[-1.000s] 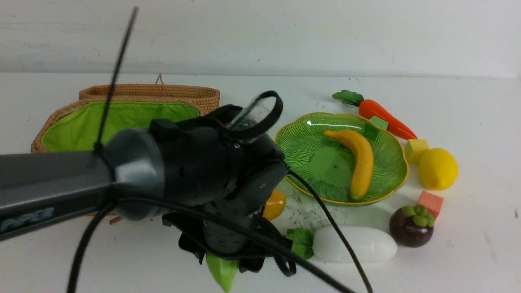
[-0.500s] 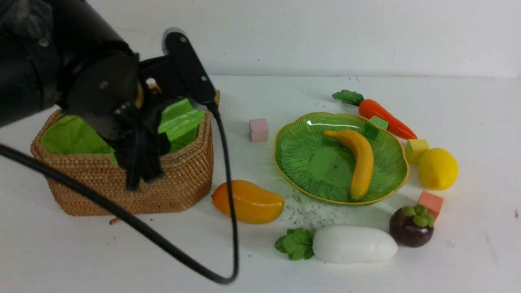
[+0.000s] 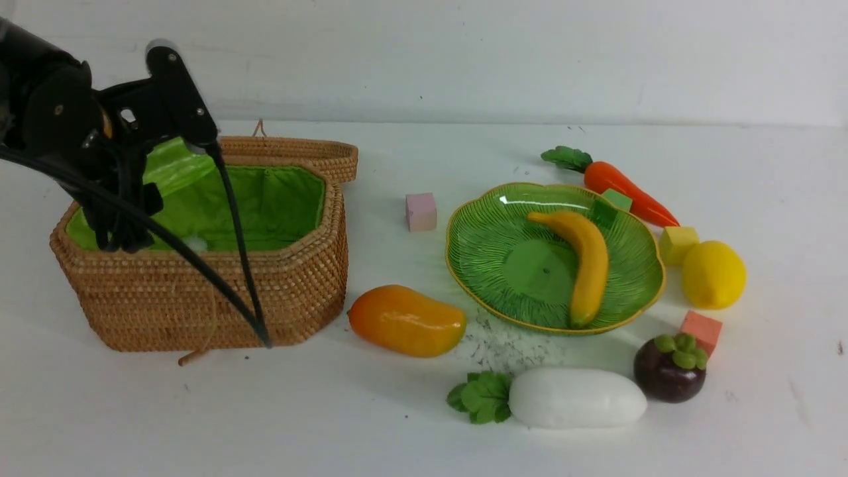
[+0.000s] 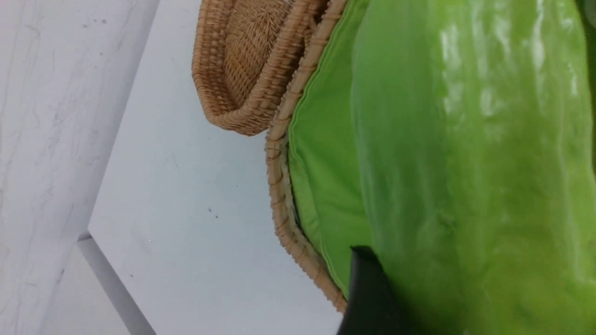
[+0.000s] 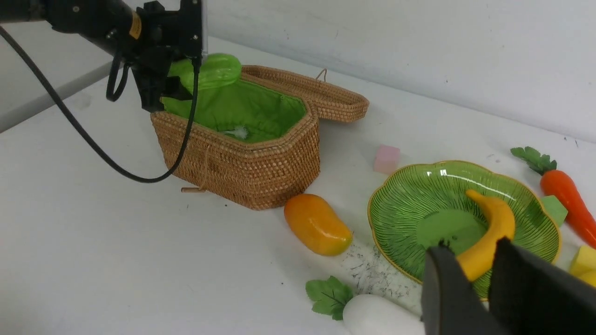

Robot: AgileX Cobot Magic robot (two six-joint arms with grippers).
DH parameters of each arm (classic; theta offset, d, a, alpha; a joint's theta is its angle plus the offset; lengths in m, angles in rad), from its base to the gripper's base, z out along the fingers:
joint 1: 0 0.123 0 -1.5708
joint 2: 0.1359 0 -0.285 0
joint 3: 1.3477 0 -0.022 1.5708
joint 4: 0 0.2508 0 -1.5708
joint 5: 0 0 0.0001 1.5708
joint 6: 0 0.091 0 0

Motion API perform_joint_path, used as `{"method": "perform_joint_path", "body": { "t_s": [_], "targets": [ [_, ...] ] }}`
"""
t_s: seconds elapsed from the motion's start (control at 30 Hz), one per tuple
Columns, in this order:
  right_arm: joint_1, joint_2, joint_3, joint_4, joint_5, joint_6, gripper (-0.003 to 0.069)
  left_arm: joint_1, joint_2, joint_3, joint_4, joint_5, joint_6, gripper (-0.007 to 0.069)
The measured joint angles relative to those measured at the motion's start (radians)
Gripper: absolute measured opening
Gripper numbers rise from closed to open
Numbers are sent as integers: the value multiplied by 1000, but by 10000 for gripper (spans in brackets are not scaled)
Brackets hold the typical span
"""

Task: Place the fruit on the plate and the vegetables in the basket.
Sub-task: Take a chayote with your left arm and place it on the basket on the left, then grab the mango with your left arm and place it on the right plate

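Observation:
My left gripper [image 3: 159, 179] is shut on the bumpy light-green gourd [image 3: 179, 165] and holds it over the near-left part of the open basket [image 3: 218, 298]. The gourd [image 4: 465, 163] fills the left wrist view above the green lining. The banana [image 3: 586, 265] lies in the green plate [image 3: 497, 225]. On the table lie the mango [image 3: 405, 320], lemon [image 3: 712, 275], mangosteen [image 3: 669, 371], white radish [image 3: 573, 397] and carrot [image 3: 626, 192]. My right gripper [image 5: 470, 249] hangs high, out of the front view, slightly open and holding nothing.
The basket's woven lid [image 3: 298, 152] lies flipped back behind it. Small cubes sit around the plate: pink [image 3: 421, 211], green [image 3: 613, 202], yellow [image 3: 677, 242] and salmon [image 3: 700, 329]. A black cable [image 3: 232, 265] from the left arm drapes over the basket's front.
The left arm has swung from right in front of the camera to the left, carrying the gourd from low over the table to above the basket.

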Motion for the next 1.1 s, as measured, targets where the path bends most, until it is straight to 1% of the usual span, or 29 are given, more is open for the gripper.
{"method": "perform_joint_path", "body": {
  "t_s": [0.03, 0.1, 0.2, 0.23, 0.27, 0.37, 0.47, 0.5, 0.53, 0.57, 0.6, 0.63, 0.67, 0.73, 0.77, 0.83, 0.9, 1.0, 1.03, 1.1],
  "targets": [
    [0, 0, 0, 0, 0, 0, 165, 0, 0, 0, 0, -3, 0, 444],
    [0, 0, 0, 0, 0, 0, 167, 0, 0, 0, 0, -3, 0, 470],
    [0, 0, 0, 0, 1, 0, 169, 0, -1, 0, -9, -2, 0, 559],
    [0, 0, 0, 3, 1, 0, 170, 0, -4, 0, -16, -1, 0, 578],
    [0, 0, 0, 8, 3, 0, 170, 0, -10, 0, -28, 1, -9, 616],
    [0, 0, 0, 14, 10, 0, 170, 0, -28, 0, -67, 17, -46, 650],
    [0, 0, 0, 15, 19, 0, 173, 1, -55, 0, -157, 38, -119, 645],
    [0, 0, 0, 15, 22, 0, 174, 1, -68, 0, -215, 44, -178, 629],
    [0, 0, 0, 15, 23, 0, 176, 1, -74, 0, -261, 51, -203, 611],
    [0, 0, 0, 15, 23, 0, 178, -2, -81, 0, -322, 65, -235, 575],
    [0, 0, 0, 15, 23, 0, 178, -8, -86, 0, -369, 77, -239, 552],
    [0, 0, 0, 15, 23, 0, 180, -18, -89, 0, -412, 104, -227, 519],
    [0, 0, 0, 15, 23, 0, 181, -38, -93, 0, -465, 141, -190, 461],
    [0, 0, 0, 15, 25, 0, 181, -96, -96, 0, -553, 214, -90, 366],
    [0, 0, 0, 18, 31, 0, 181, -146, -96, -1, -604, 256, -29, 311],
    [0, 0, 0, 19, 50, 0, 183, -227, -90, -21, -649, 299, 21, 212],
    [0, 0, 0, 19, 93, 0, 185, -313, -72, -67, -655, 331, 36, 148],
    [0, -6, 0, 20, 152, 0, 187, -406, -16, -146, -599, 369, 60, 130],
    [0, -13, 0, 22, 174, 0, 188, -440, 18, -181, -565, 380, 88, 141],
    [0, -30, 0, 23, 197, 0, 188, -476, 75, -222, -514, 396, 147, 181]
  ]
}}
